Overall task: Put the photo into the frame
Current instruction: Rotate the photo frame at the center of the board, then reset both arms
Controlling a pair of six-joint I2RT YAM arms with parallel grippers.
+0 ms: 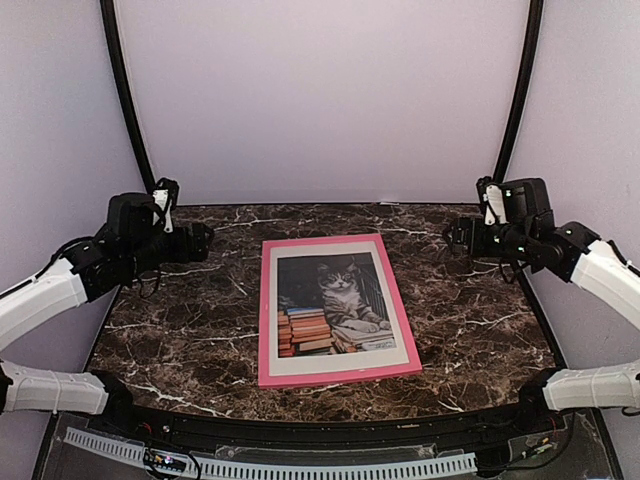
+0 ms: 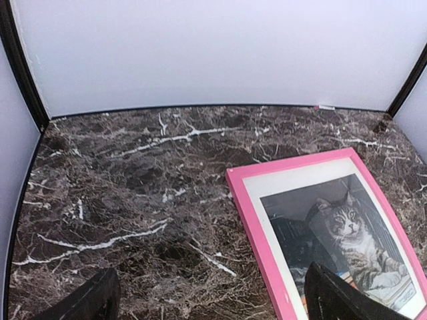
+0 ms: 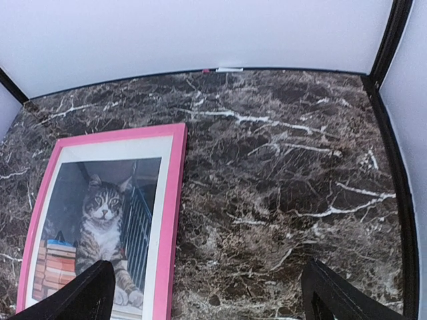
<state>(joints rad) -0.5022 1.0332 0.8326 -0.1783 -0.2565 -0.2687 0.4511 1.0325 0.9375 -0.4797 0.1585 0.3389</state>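
The pink frame [image 1: 338, 373] lies flat in the middle of the dark marble table [image 1: 180, 340]. Inside it sits the photo [image 1: 332, 305] of a grey tabby cat with orange and red books, bordered by a white mat [image 1: 345, 363]. The frame [image 2: 257, 220] and photo [image 2: 347, 233] fill the lower right of the left wrist view; the frame [image 3: 171, 220] and photo [image 3: 100, 227] lie at the lower left of the right wrist view. My left gripper [image 1: 200, 240] hovers open left of the frame, my right gripper [image 1: 455, 237] open to its right. Neither holds anything.
White walls [image 1: 320, 100] close the back and sides, with black corner posts [image 1: 125, 95]. A cable strip [image 1: 280, 467] runs along the near edge below the table. Bare marble lies on both sides of the frame.
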